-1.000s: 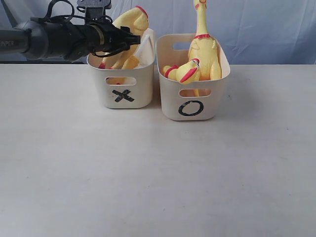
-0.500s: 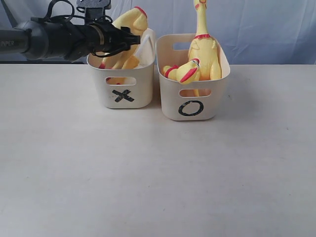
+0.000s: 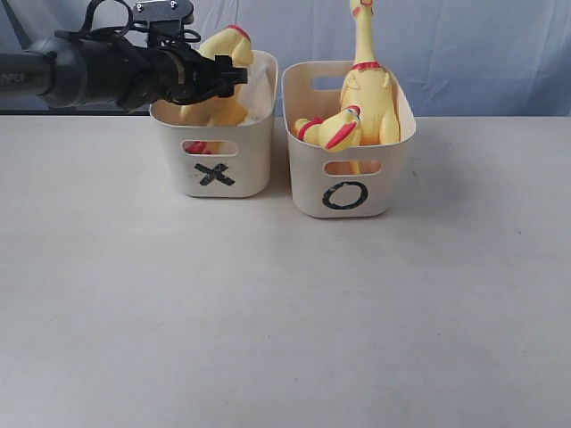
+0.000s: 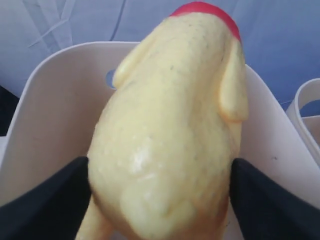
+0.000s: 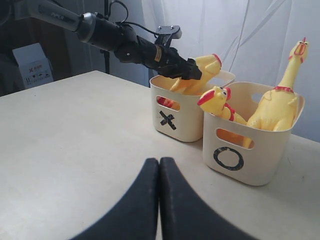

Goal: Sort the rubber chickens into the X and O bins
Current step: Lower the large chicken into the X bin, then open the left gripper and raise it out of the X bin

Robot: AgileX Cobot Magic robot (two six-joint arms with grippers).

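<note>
Bare table (image 3: 285,312) before X bin (image 3: 211,169) and O bin (image 3: 348,192); narrow gap between. Over X bin, left arm (image 3: 89,71); above O bin, tall chicken (image 3: 362,49).

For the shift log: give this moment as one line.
left gripper: flanking chicken body in X bin, grip unclear | right gripper: shut, empty

Light: bright, even and soft on the pale worktop (image 3: 285,312).
Shadows: faint, close under the O bin (image 3: 308,178).
Sheen: small glossy patch on the chicken body (image 4: 165,150), left wrist view.
Focus: left hand (image 4: 160,210) blurred up close; exterior view sharp.
</note>
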